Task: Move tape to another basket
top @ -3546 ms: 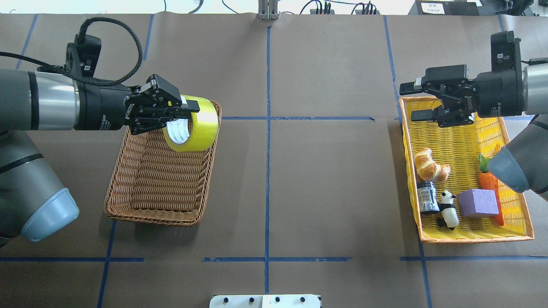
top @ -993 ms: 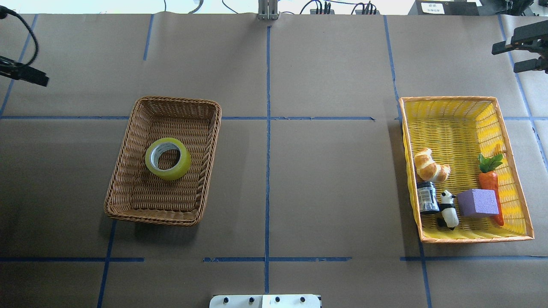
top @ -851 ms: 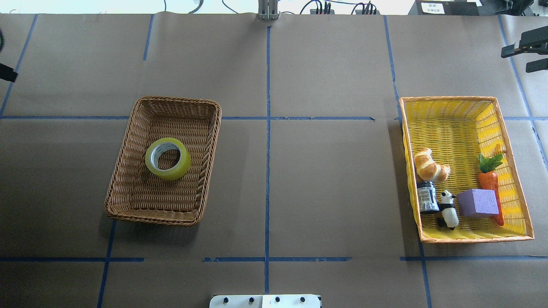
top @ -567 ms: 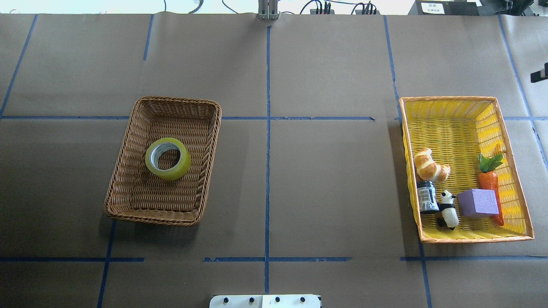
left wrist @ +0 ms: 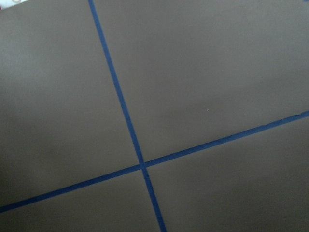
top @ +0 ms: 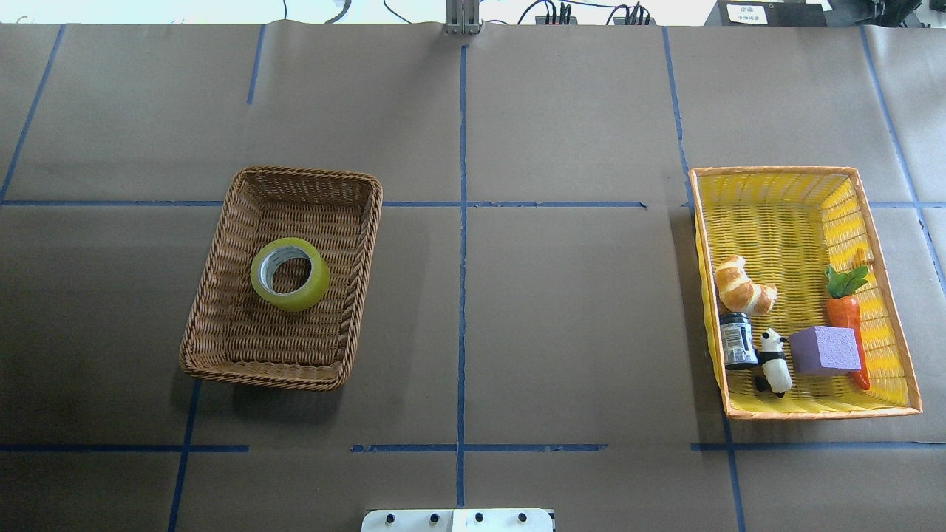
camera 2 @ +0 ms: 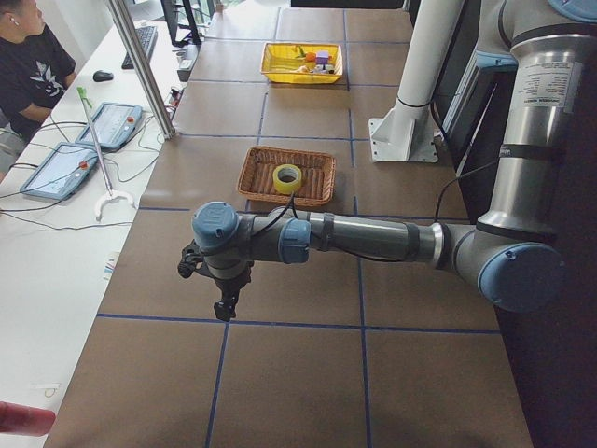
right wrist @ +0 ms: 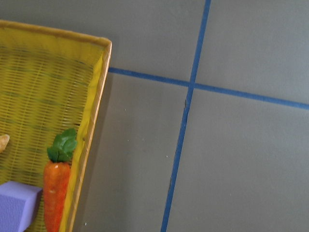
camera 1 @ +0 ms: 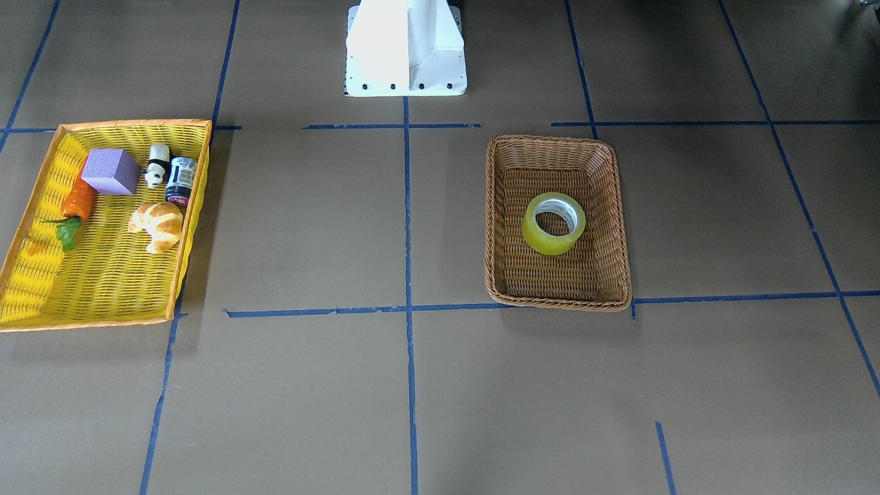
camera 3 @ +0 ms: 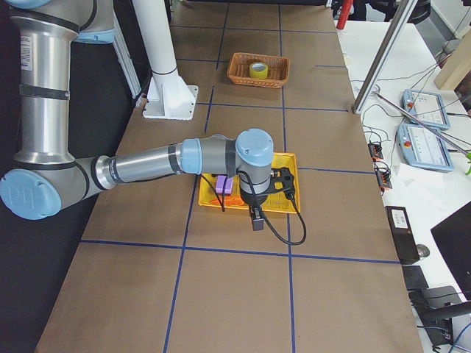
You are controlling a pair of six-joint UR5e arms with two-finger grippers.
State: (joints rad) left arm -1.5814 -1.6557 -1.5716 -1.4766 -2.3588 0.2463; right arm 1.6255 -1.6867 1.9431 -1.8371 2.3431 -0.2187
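1 tape (top: pixel 295 301) lies flat inside the wicker basket (top: pixel 295 338).

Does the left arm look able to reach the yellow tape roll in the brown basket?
Probably yes: the tape lies uncovered, alone in the basket, and the left gripper hangs off that side, nothing visible between them.

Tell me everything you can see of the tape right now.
The tape is a wide roll of translucent yellow-green film on a white-grey core. It lies flat, hole facing up, near the middle of the brown wicker basket. It rests on the woven floor, clear of all four walls. Nothing else lies in the basket, and nothing grips or touches the roll.
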